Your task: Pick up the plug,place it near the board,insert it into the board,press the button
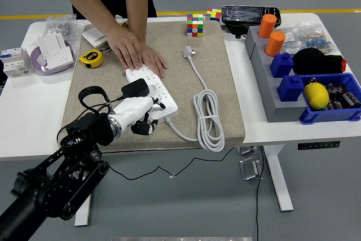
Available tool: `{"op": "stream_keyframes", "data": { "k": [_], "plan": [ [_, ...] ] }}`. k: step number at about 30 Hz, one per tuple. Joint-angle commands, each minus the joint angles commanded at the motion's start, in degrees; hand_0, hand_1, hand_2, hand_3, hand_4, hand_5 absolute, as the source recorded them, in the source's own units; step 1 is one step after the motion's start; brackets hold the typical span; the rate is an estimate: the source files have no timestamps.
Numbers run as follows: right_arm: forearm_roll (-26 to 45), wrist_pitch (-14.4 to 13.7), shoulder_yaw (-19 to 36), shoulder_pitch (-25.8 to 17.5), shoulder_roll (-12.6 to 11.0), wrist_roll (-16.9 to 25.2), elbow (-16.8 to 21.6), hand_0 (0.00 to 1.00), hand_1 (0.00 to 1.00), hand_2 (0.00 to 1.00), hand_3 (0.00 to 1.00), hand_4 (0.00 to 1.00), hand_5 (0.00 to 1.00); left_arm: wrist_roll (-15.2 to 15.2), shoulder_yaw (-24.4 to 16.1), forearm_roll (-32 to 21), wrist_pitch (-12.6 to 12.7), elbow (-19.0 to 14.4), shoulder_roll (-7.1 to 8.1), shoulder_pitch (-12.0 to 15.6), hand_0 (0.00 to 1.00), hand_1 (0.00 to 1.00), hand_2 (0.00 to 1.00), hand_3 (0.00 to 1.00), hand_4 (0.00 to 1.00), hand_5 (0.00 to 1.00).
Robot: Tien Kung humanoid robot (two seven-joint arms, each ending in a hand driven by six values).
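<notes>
While the black plug [135,89] sits seated in the white power strip [152,91] about midway along its left side, its black cable loops back toward the robot's left forearm. Strip lies lengthwise on the tan mat [217,77], with its own white cord [210,114] coiled to the right and ending in a loose white plug head [188,52].

Handling, as judged: plug body is a small rigid block, light, matte plastic, probably not slippery. Best hold is across its two side faces, cable trailing clear. The strip itself is light and would slide on the mat if pushed sideways.

A person's hand [137,55] at the far side lies flat on the strip's far end, pinning it down.

Left hand [138,115]: white shell, dark fingertips, reached in from lower left, wrist low over the mat's near edge, palm just beside the strip's near corner. Index finger [160,104] appears extended onto the strip's near end; the other fingers are curled under the palm. It holds nothing.

Judgement: plug looks inserted; button press is the step in hand. Exact button spot not discernible.

Right arm not seen.
</notes>
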Motion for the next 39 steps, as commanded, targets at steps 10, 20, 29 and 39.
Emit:
{"op": "stream_keyframes", "data": {
  "k": [10,20,29,39],
  "plan": [
    [0.1,0.0,-0.3,-0.2,0.0,0.0,0.0,0.838,0.826,0.805,0.835,0.998,0.998,-0.4,-0.7,0.0,0.9,1.1,-0.23,0.1,0.138,0.043,0.153,0.772,0.510,0.002],
    [0.1,0.0,-0.6,-0.1,-0.1,-0.1,0.0,0.838,0.826,0.805,0.835,0.998,0.998,-0.7,-0.7,0.0,1.0,0.9,-0.30,0.1,0.138,0.043,0.153,0.761,0.511,0.002],
    [0.1,0.0,-0.7,-0.1,-0.1,0.0,0.1,0.838,0.826,0.804,0.835,0.998,0.998,-0.8,-0.7,0.0,1.1,0.4,-0.45,-0.1,0.139,0.043,0.153,0.752,0.511,0.002],
    [0.2,0.0,-0.5,0.0,-0.1,0.0,0.1,0.838,0.826,0.805,0.835,0.998,0.998,-1.2,-2.0,0.0,1.5,4.2,-1.17,-1.1,0.139,0.042,0.153,0.748,0.513,0.002]
  ]
}}
